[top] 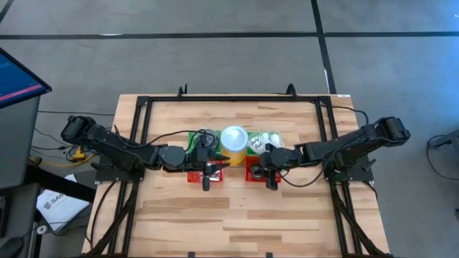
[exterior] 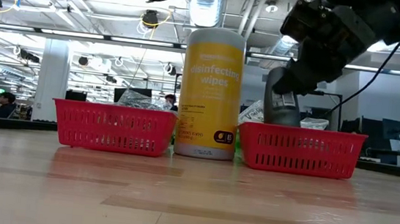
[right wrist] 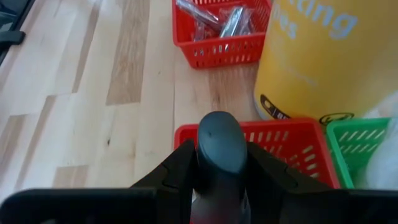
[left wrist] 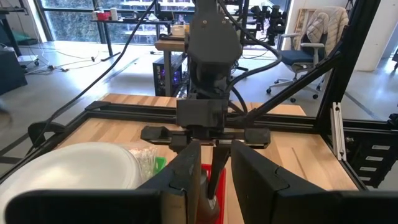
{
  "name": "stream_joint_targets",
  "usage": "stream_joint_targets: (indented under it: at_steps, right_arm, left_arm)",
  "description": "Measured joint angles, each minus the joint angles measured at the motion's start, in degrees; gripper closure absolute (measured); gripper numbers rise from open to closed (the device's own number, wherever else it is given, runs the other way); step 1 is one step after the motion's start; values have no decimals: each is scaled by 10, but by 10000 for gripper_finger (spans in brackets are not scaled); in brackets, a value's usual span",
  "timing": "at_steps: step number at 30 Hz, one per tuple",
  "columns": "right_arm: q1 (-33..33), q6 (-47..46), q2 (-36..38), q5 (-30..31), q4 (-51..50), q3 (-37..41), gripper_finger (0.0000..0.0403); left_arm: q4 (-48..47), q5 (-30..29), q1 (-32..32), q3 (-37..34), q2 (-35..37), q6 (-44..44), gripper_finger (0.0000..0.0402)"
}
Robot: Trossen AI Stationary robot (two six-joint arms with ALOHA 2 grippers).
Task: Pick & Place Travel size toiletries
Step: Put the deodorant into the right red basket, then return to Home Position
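Two red trays stand on either side of a yellow wipes can [exterior: 211, 91]. My right gripper [right wrist: 221, 155] hangs over the right red tray [exterior: 301, 150], shut on a dark grey bottle. The bottle's lower end is hidden behind that tray's wall. My left gripper [left wrist: 214, 180] hovers over the left red tray [exterior: 114, 127], pointing nearly level toward the right arm. Nothing sits between its narrow-set fingers. Silvery tubes [right wrist: 217, 18] lie in the left tray. My right gripper pinches the dark grey bottle by its sides [right wrist: 219, 168] between the two fingers, slanting down from the table's right. The bottle stands roughly upright, its rounded end [right wrist: 219, 134] past the fingertips. Whether it touches the tray floor is hidden by the tray wall. My left gripper has nothing between its two fingers, held clear above the left tray.
The yellow can with its white lid [top: 234, 137] stands between the two grippers. Behind it are green trays [right wrist: 357, 146] and clear-wrapped white packets [top: 262, 141]. Bare wood lies toward the near edge [top: 237, 222]. A black frame [top: 143, 107] rims the table.
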State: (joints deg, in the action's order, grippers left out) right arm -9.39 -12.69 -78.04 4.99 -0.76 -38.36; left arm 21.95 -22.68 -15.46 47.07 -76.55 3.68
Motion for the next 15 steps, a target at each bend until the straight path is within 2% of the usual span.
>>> stream_joint_targets:
  at_steps: [6,12,15]
  right_arm:
    - [0,0,0,0,44,27,299]
    - [0,0,0,0,48,33,203]
    - [1,0,0,0,48,33,177]
  left_arm:
    - [0,0,0,0,0,0,321]
    - [-1,0,0,0,0,0,321]
    - [-1,0,0,0,0,0,321]
